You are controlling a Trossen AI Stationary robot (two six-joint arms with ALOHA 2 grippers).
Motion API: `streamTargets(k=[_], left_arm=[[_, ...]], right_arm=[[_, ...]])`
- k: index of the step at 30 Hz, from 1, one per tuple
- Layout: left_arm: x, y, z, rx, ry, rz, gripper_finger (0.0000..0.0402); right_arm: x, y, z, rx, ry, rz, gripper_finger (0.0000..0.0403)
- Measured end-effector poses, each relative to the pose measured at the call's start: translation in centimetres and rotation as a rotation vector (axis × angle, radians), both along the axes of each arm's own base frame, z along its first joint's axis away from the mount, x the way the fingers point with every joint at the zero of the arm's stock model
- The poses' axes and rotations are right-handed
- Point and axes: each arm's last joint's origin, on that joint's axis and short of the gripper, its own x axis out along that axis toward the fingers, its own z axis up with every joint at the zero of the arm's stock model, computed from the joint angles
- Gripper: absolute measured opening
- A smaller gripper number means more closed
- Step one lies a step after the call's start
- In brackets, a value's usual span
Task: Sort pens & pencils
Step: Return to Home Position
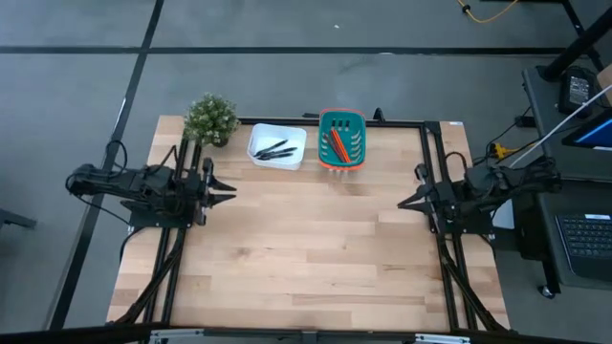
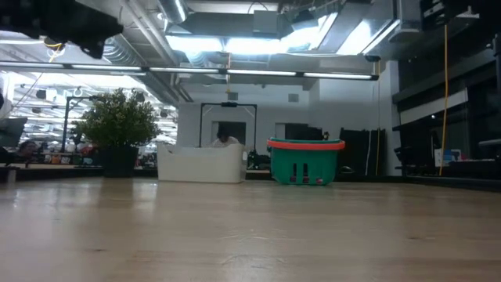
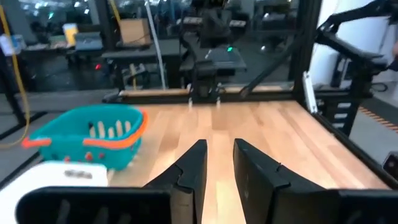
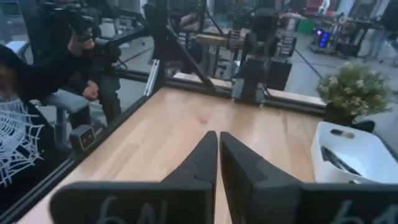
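High view: slim blk pens (image 1: 274, 150)

Black pens (image 1: 275, 150) lay in the white bin (image 1: 297, 160), pencils (image 1: 338, 145) in the teal basket (image 1: 341, 115) just beside it. The left gripper (image 1: 229, 188) and right gripper (image 1: 404, 202) faced each other from opposite edges of the surface (image 1: 306, 258).

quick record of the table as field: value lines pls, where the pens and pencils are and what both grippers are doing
pens: black, lying in the white bin at the far side of the table
pencils: orange-red, in the teal basket beside the bin
plant: potted, on the bin's other side
left gripper: at the table's left edge, empty, fingers slightly apart
right gripper: at the table's right edge, empty, fingers together
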Motion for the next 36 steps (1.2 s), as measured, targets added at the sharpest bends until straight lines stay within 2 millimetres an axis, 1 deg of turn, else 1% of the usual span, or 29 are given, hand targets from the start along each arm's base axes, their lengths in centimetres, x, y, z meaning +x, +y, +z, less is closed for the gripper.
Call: streamTargets(k=[3, 8, 13, 17, 20, 22, 24, 28, 31, 36], left_arm=[[-0.6, 0.0, -0.2, -0.025, 0.007, 0.025, 0.0072], [-0.6, -0.4, -0.9, -0.006, -0.033, -0.013, 0.0072], [-0.2, -0.6, -2.8, -0.027, -0.045, 0.005, 0.0072], [0.3, -0.9, -4.7, -0.031, -0.095, -0.014, 0.0072], [0.5, -1.2, -5.5, -0.034, -0.139, -0.029, 0.0072], [0.6, -1.2, -6.1, -0.040, -0.120, -0.033, 0.0072], [0.6, -1.3, -6.1, -0.058, -0.121, -0.031, 0.0072], [0.6, -1.4, -6.1, -0.037, -0.120, -0.040, 0.0072], [0.6, -1.3, -6.1, -0.022, -0.113, 0.008, 0.0072], [0.6, -0.9, -6.8, -0.004, -0.049, 0.135, 0.0072]], right_arm=[[-0.5, 0.1, -1.4, 0.010, -0.012, 0.024, 0.0021], [-1.5, 0.0, -3.6, 0.051, -0.062, 0.044, 0.0021], [-2.0, -0.1, -6.1, 0.088, -0.114, 0.049, 0.0021], [-1.2, 0.1, -8.0, 0.110, -0.095, 0.039, 0.0021], [-0.9, 0.1, -8.7, 0.114, -0.094, -0.014, 0.0021], [-0.9, 0.1, -8.7, 0.116, -0.117, -0.030, 0.0021], [-0.7, 0.1, -8.9, 0.120, -0.138, -0.030, 0.0021], [-0.3, 0.3, -10.3, 0.121, -0.144, -0.031, 0.0021], [-0.1, 0.2, -10.7, 0.105, -0.180, -0.059, 0.0021], [0.0, 0.0, -11.0, 0.101, -0.168, -0.135, 0.0021]])
